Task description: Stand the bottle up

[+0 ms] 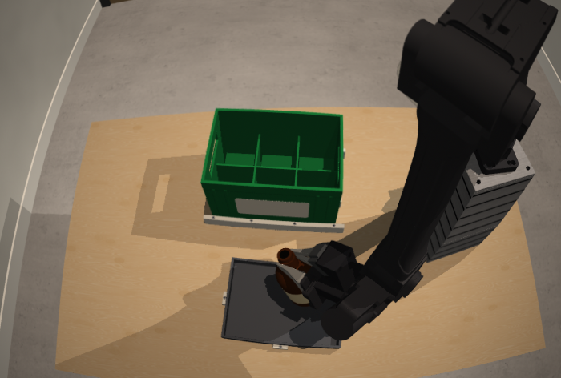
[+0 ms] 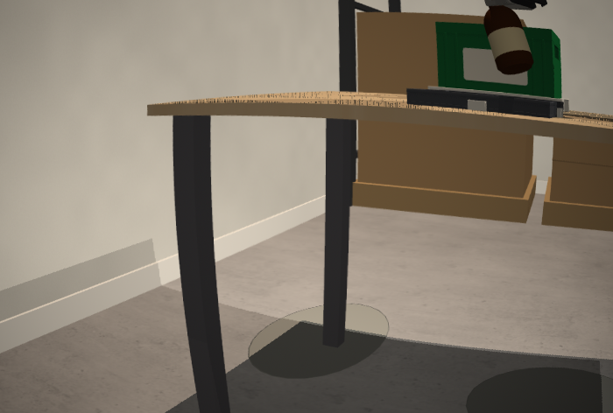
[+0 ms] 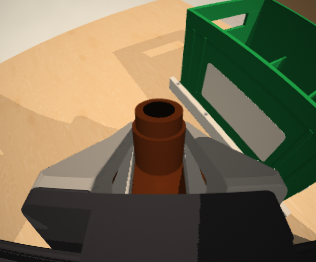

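The brown bottle (image 1: 285, 279) (image 2: 508, 41) (image 3: 158, 150) with a pale label hangs in the air above the tray, neck up. It is tilted, with its base toward the right in the exterior view, and clear of the tray. My gripper (image 1: 296, 267) (image 2: 495, 0) (image 3: 158, 130) is shut on the bottle's neck; the mouth sticks out beyond the fingers in the wrist view. The dark grey tray (image 1: 249, 305) (image 2: 446, 99) lies flat on the table; the arm hides its right part in the top view.
The green crate (image 1: 272, 186) (image 2: 450, 56) (image 3: 194, 55) stands behind the tray, its compartments without bottles. A pale strip (image 1: 272, 223) (image 3: 205, 116) runs along its front. Small pale blocks (image 1: 280, 346) (image 2: 476, 105) sit against the tray's outer edges. The robot's base stands at the table's right.
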Controlling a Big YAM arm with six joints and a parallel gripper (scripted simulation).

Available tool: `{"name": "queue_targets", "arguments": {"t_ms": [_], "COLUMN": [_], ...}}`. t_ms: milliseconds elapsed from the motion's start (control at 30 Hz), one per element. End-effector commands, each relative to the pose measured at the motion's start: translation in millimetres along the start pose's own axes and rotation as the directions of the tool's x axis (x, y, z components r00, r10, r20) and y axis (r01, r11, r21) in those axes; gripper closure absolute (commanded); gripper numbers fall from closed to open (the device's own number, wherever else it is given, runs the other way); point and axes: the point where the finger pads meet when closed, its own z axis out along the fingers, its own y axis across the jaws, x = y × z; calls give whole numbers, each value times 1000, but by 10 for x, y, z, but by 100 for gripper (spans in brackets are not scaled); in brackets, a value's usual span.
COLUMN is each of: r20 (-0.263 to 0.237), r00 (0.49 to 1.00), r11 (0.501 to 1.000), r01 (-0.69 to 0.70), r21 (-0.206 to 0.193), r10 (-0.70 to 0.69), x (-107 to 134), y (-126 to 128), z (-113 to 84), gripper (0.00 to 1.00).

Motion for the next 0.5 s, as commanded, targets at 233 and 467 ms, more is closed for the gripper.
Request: {"name": "queue_targets", "arguments": {"t_ms": [233, 467], "r20": [14, 14], "r00": [1000, 1000], "r11": [1000, 1000], "r01": [1, -1], "r21": [-5, -4], "r10": [-1, 1], "x": [43, 67], "y": [39, 42], "z": [1, 20], "gripper": [100, 100]}}
